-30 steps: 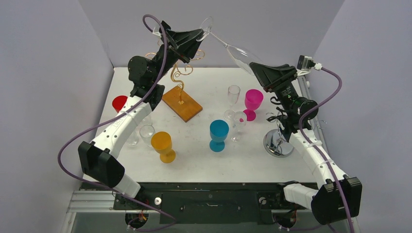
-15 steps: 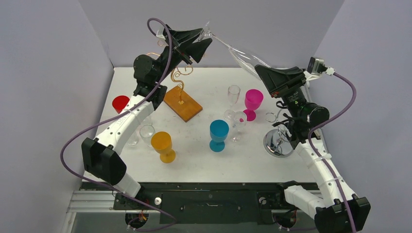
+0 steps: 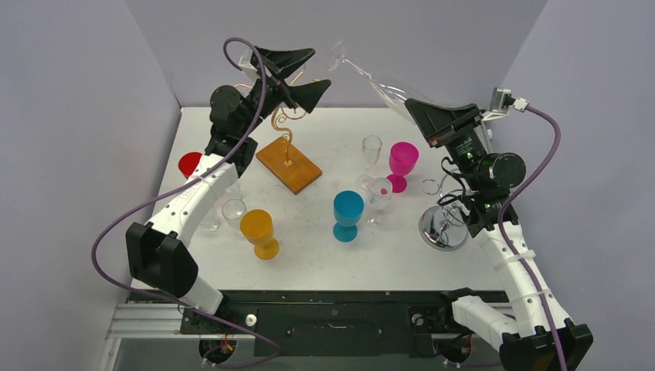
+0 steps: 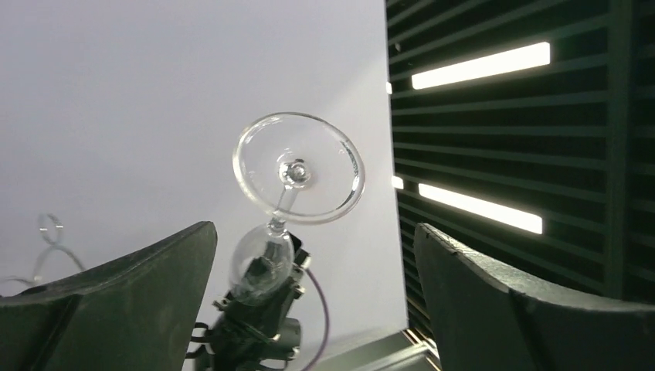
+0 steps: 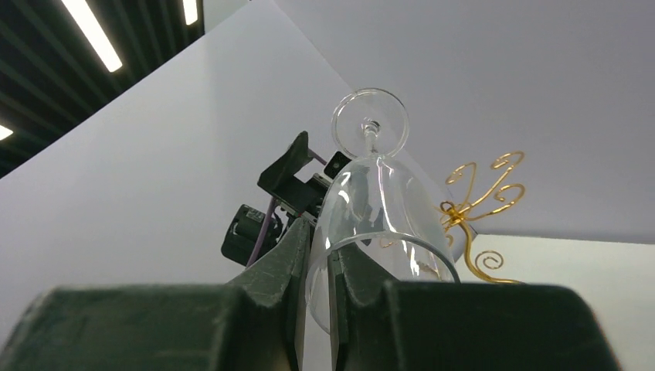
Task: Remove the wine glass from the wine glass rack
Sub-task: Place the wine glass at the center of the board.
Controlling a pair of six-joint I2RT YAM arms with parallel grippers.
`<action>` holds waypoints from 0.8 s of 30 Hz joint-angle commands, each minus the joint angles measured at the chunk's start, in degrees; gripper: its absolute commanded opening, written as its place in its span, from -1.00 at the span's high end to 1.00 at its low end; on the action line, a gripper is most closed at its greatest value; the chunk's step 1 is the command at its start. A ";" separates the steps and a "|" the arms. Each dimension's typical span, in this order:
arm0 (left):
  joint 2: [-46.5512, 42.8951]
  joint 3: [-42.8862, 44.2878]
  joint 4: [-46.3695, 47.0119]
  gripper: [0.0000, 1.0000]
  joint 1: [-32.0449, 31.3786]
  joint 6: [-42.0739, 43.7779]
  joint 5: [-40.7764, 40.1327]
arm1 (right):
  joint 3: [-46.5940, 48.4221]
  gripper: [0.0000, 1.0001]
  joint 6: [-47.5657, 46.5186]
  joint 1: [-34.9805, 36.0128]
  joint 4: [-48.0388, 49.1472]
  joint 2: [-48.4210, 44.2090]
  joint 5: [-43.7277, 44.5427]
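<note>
Below, a blue goblet (upright) stands near the rack.

The left arm climbs from its base at the near edge, elbow folded out by the near-left corner of the worktop; its white forearm slants up to a wrist held high over the far-left corner; the left gripper points right along the far edge, jaws spread wide, both fingers touching nothing; the right arm folds its elbow beyond the near-right corner and rises along the right edge; its wrist tilts up and leftward; the right gripper sits high near the far-right corner, jaws nearly together, pinching the bowl wall of the wine glass at its rim.
</note>
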 commanded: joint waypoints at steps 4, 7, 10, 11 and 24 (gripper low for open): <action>-9.95 -2.93 -15.27 -0.93 4.78 19.76 -2.11 | 6.15 1.00 -3.96 -1.62 -10.26 -0.97 1.41; -12.59 -2.92 -21.93 -0.93 6.21 27.35 -3.55 | 9.87 1.00 -7.15 -1.74 -21.34 -0.32 1.19; -15.61 -2.77 -29.39 -0.93 7.81 36.30 -4.64 | 15.67 1.00 -11.95 -1.73 -31.22 0.87 1.02; -16.70 -2.69 -32.30 -0.93 8.13 38.10 -5.23 | 16.67 1.00 -12.84 -1.69 -36.30 1.02 1.06; -24.07 1.45 -51.65 -0.93 8.50 61.84 -11.65 | 37.24 1.00 -29.51 11.01 -76.55 8.01 11.65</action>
